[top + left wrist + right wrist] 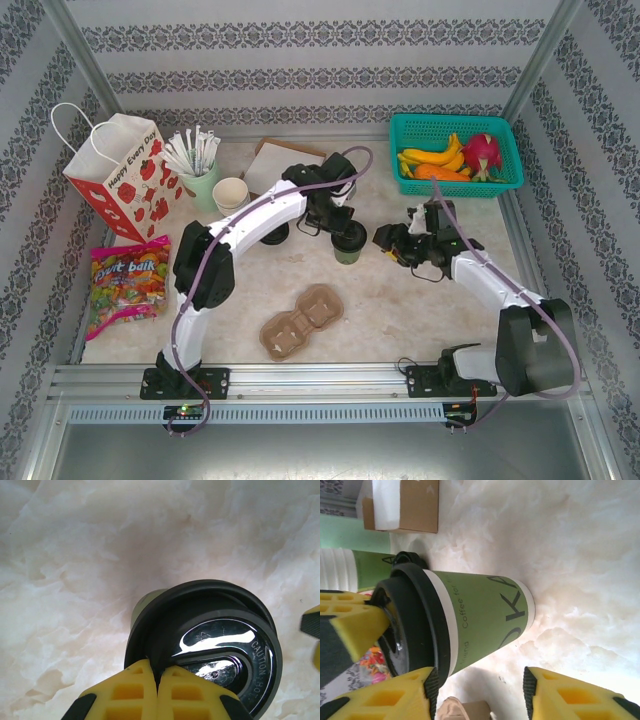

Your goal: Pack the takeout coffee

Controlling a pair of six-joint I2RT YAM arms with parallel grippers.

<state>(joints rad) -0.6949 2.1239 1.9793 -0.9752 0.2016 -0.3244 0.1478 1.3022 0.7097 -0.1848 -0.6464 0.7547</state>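
A takeout coffee cup (350,245) stands mid-table, green-sided with a black lid (220,645). My left gripper (158,680) is shut with nothing in it, its yellow fingers (340,222) pressing on that lid from above. In the right wrist view the cup (480,615) lies just ahead of my right gripper (477,692), which is open; one of its fingers (395,700) sits by the lid's edge. My right gripper (388,238) is just right of the cup. A second black lid (272,235) is partly hidden under the left arm.
A brown pulp cup carrier (300,320) lies near the front. At the back left are a lidless paper cup (230,192), a green cup of straws (203,180), a red-and-white gift bag (125,175) and a candy bag (128,275). A teal fruit basket (505,180) sits back right.
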